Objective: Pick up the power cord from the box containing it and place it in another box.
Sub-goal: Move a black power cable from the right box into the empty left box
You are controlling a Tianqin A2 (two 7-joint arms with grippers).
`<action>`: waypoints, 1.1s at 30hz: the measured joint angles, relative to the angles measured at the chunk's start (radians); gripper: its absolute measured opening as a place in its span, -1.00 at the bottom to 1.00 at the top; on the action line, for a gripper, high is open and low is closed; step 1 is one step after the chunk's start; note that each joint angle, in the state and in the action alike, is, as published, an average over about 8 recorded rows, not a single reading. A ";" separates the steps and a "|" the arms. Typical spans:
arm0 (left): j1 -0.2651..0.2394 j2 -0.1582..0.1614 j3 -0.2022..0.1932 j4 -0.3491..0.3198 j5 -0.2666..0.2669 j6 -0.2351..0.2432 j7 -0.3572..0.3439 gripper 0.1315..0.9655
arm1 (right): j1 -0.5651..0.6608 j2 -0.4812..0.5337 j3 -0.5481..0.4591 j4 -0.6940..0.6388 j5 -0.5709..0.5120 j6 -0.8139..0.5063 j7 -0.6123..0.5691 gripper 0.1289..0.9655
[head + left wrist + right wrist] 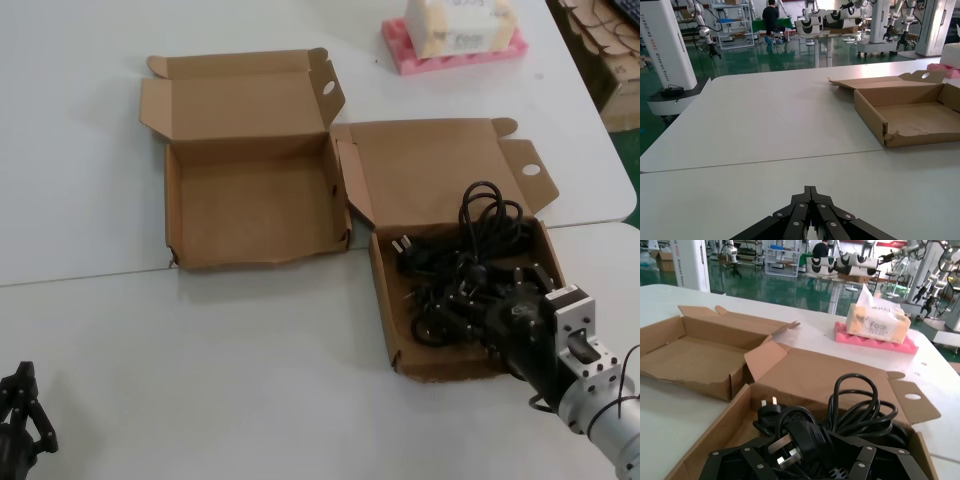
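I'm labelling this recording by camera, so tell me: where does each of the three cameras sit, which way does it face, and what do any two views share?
Head view: on the robot's head, looking down at both boxes; the left gripper is parked near the table's near edge, and the right gripper is in the box of cords.
Left wrist view: low on the left arm, facing across the table to the empty box.
Right wrist view: above the power cord, facing the tissue pack.
Shared: the empty box appears in all three.
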 joint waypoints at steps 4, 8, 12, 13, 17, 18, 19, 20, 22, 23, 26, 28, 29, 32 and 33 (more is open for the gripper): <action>0.000 0.000 0.000 0.000 0.000 0.000 0.000 -0.93 | -0.012 -0.007 0.021 0.027 -0.019 -0.013 0.000 -0.72; 0.000 0.000 0.000 0.000 0.000 0.000 0.000 -0.93 | -0.031 -0.020 0.051 0.068 -0.042 -0.035 0.000 -0.74; 0.000 0.000 0.000 0.000 0.000 0.000 0.000 -0.93 | -0.050 -0.041 0.087 0.120 -0.067 -0.060 0.000 -0.75; 0.000 0.000 0.000 0.000 0.000 0.000 0.000 -0.93 | -0.055 -0.048 0.098 0.135 -0.074 -0.066 0.000 -0.75; 0.000 0.000 0.000 0.000 0.000 0.000 0.000 -0.93 | -0.063 -0.080 0.139 0.202 -0.102 -0.089 0.000 -0.76; 0.000 0.000 0.000 0.000 0.000 0.000 0.000 -0.93 | -0.061 -0.090 0.147 0.218 -0.108 -0.094 0.000 -0.76; 0.000 0.000 0.000 0.000 0.000 0.000 0.000 -0.93 | -0.056 -0.101 0.151 0.233 -0.111 -0.098 0.000 -0.76; 0.000 0.000 0.000 0.000 0.000 0.000 0.000 -0.93 | -0.049 -0.113 0.151 0.245 -0.113 -0.101 0.000 -0.76; 0.000 0.000 0.000 0.000 0.000 0.000 0.000 -0.93 | -0.026 -0.139 0.140 0.259 -0.109 -0.099 0.000 -0.76; 0.000 0.000 0.000 0.000 0.000 0.000 0.000 -0.93 | -0.011 -0.152 0.128 0.259 -0.104 -0.094 0.000 -0.76; 0.000 0.000 0.000 0.000 0.000 0.000 0.000 -0.93 | 0.053 -0.195 0.060 0.229 -0.086 -0.052 0.000 -0.76; 0.000 0.000 0.000 0.000 0.000 0.000 0.000 -0.93 | 0.109 -0.226 -0.004 0.177 -0.079 -0.005 0.000 -0.76; 0.000 0.000 0.000 0.000 0.000 0.000 0.000 -0.93 | 0.138 -0.242 -0.036 0.146 -0.079 0.020 0.000 -0.76; 0.000 0.000 0.000 0.000 0.000 0.000 0.000 -0.93 | 0.230 -0.296 -0.129 0.027 -0.085 0.095 0.000 -0.76; 0.000 0.000 0.000 0.000 0.000 0.000 0.000 -0.93 | 0.261 -0.314 -0.158 -0.019 -0.087 0.117 0.000 -0.76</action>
